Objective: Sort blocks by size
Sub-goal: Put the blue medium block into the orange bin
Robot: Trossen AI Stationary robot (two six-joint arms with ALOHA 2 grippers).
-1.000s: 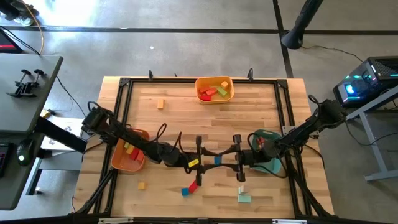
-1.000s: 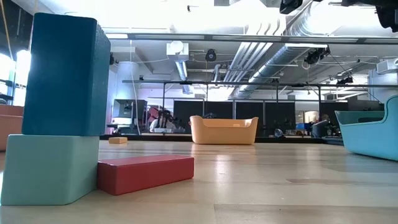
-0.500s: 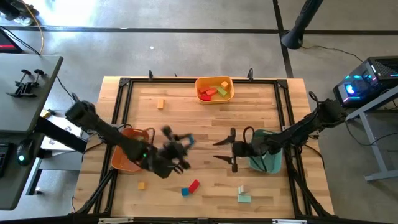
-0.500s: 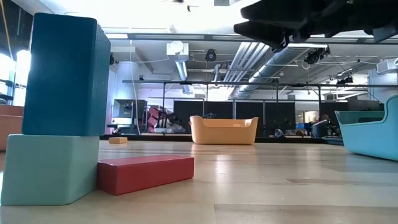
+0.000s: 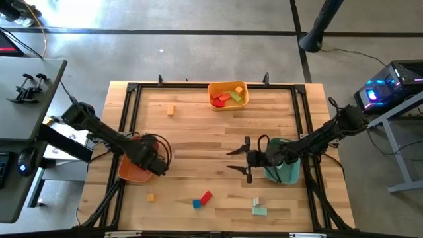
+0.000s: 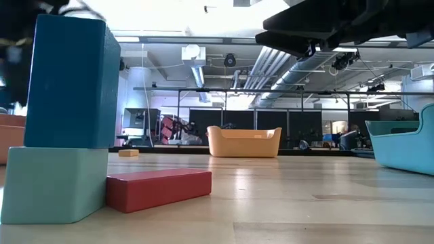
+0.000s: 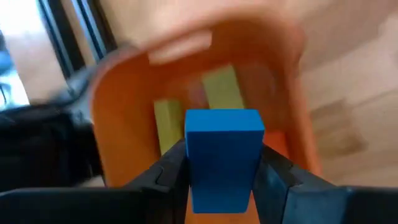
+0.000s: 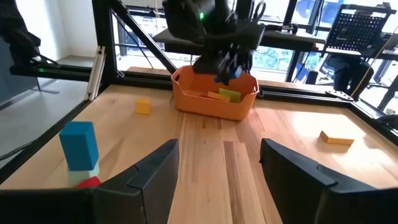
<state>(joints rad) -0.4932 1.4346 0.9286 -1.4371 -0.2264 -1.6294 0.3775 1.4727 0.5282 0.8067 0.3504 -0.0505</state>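
Movement is seen mainly on the left side. A second ago both grippers were met at mid-table; now the left gripper (image 5: 156,165) has been swung out over the orange tray (image 5: 129,174). The right gripper (image 5: 236,159) has been drawn back beside the teal tray (image 5: 289,177) and has been kept there for the last half second. A blue block (image 7: 224,155) is clamped between the left fingers and is held just above the tray's opening, not yet let go. The right fingers are spread wide and nothing is held between them. One more block is thus judged to be close to sorted, with only the release left.

Of the trays, the orange one is seen to hold two yellow-green bars (image 7: 221,87). The yellow tray (image 5: 246,94) at the far edge holds red, orange, green and yellow pieces. The teal tray's contents are hidden by the right arm.

Several blocks are left loose on the table: a tall blue piece (image 6: 68,81) stood on a pale teal cube (image 6: 54,183), a red bar (image 6: 159,190) just beside them, pale teal pieces (image 5: 259,211), an orange bar (image 5: 170,110) and a small orange cube (image 5: 151,197).
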